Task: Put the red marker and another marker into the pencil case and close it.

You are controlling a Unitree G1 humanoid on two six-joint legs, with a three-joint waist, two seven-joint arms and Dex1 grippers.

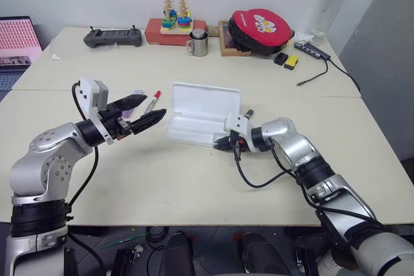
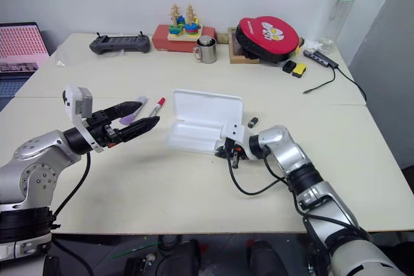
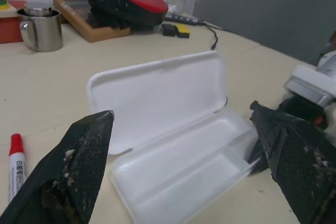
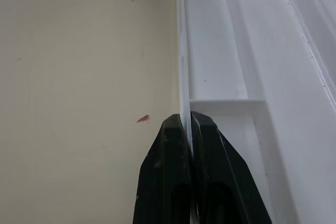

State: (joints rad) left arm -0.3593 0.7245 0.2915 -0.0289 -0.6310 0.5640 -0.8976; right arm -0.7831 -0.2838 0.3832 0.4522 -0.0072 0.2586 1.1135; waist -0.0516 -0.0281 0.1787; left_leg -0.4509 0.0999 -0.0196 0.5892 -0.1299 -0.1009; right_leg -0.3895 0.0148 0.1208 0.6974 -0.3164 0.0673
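Observation:
The white pencil case (image 1: 202, 105) lies open in the middle of the table, its lid tipped back and its tray (image 3: 184, 166) empty. My right gripper (image 4: 183, 123) is shut on the thin near wall of the tray, at the case's right end. Left of the case, the red marker (image 1: 152, 102) lies on the table with its red cap pointing away from me. The pale purple marker (image 2: 136, 109) lies just left of it, partly hidden behind my left fingers. My left gripper (image 1: 155, 105) hovers open above the table, pointing at the case, with nothing in it.
Along the far edge stand a black controller (image 1: 113, 37), a stacking toy on a red box (image 1: 176, 24), a steel mug (image 1: 198, 44), a red round bag (image 1: 262, 29) and a bottle (image 1: 334, 1). A cable (image 1: 320, 75) trails at the right. A small black piece (image 1: 248, 114) lies by the case.

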